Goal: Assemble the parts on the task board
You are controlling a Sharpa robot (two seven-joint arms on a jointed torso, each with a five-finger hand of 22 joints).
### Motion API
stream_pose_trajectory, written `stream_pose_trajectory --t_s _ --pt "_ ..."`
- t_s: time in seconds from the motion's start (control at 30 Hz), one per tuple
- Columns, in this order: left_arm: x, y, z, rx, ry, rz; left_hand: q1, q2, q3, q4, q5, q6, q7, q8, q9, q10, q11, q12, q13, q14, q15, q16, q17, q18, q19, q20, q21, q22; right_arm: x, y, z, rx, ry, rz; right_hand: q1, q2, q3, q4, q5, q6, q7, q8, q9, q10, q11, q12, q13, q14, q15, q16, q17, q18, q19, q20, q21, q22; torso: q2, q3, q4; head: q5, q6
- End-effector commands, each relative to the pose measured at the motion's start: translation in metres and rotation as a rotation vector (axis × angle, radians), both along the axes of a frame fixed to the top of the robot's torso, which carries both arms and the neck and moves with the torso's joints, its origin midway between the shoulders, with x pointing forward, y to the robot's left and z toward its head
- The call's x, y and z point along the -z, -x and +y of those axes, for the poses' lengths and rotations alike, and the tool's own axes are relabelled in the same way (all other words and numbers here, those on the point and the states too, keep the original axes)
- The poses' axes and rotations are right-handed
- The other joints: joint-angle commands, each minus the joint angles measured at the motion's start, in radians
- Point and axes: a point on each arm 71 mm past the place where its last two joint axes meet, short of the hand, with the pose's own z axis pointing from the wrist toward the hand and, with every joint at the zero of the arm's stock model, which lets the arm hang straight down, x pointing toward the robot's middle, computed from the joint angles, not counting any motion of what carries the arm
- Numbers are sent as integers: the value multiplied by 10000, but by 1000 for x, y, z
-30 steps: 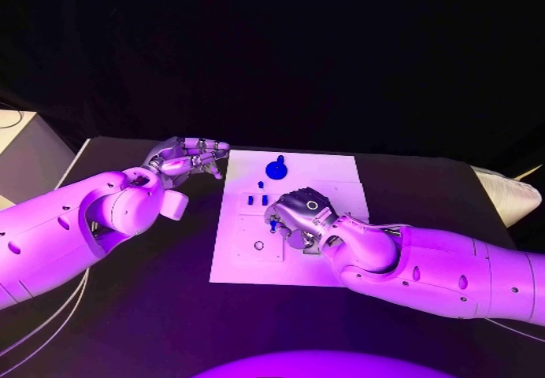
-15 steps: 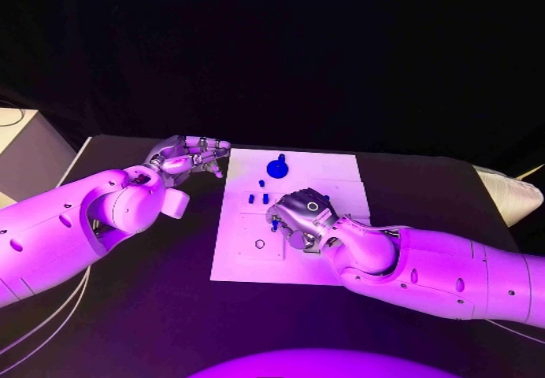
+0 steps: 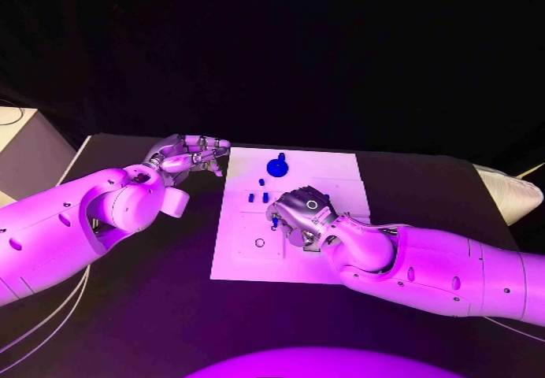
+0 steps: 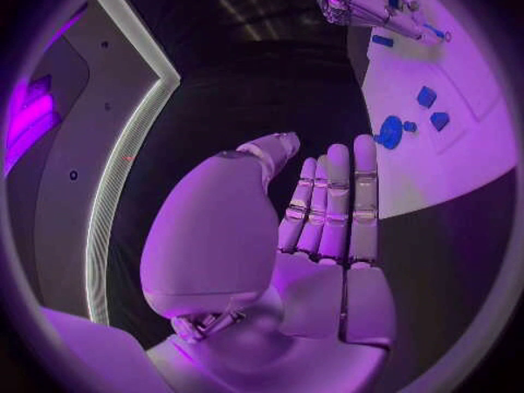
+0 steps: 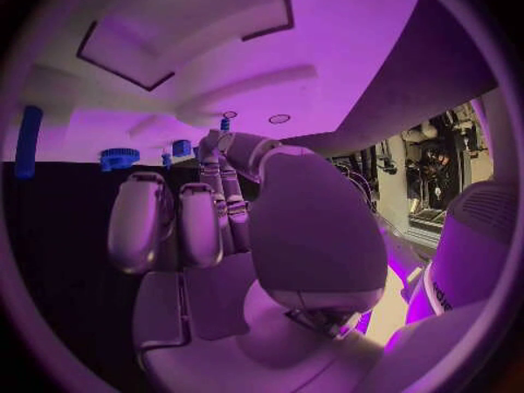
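The white task board (image 3: 329,169) lies in the middle of the table. My right hand (image 3: 300,216) hovers over its centre and pinches a small blue peg (image 3: 274,224) between thumb and a fingertip; the peg (image 5: 224,124) also pokes out at the fingertips in the right wrist view. A round hole (image 3: 259,243) lies just nearer than the peg. A round blue part (image 3: 277,167) sits at the far end of the board, with small blue pieces (image 3: 257,199) between it and my hand. My left hand (image 3: 187,153) hangs off the board's far left corner, fingers straight and holding nothing (image 4: 333,210).
The board (image 4: 470,162) lies beyond the left fingertips in the left wrist view, with the round blue part (image 4: 389,132) and my right hand (image 4: 371,0) on it. A pale box (image 3: 23,146) stands at the table's left edge. Bare black table (image 3: 159,260) lies left of the board.
My right hand has stayed in place over the board with the peg still pinched. The left hand has stayed where it was.
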Motion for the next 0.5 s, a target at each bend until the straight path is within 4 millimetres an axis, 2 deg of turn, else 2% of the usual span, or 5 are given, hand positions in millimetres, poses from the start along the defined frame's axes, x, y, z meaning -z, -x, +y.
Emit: stream_pose_trajectory --t_s 0.03,0.5 --pt "-1 1 -1 82 97 -3 118 3 28 17 26 23 41 54 -17 -56 -3 -38 -9 42 -9 -49 -15 152 68 -15 -35 -10 0 1 2 -75 29 -167 -66 12 68 -17 48 49 -5 29 1 74 -41 22 8 481 -47 29 -9 -191 20 -17 49 9 6 -2 1 8 -23" --pt "-1 1 -1 88 79 35 122 0 21 16 25 18 44 54 -19 -82 1 -45 -17 49 -6 -59 -20 152 76 -14 -43 -17 1 2 4 -138 -1 -144 -90 4 76 -29 41 51 -7 35 9 79 -42 17 15 481 -47 36 -11 -190 15 -18 50 10 -6 -3 -10 36 -71"
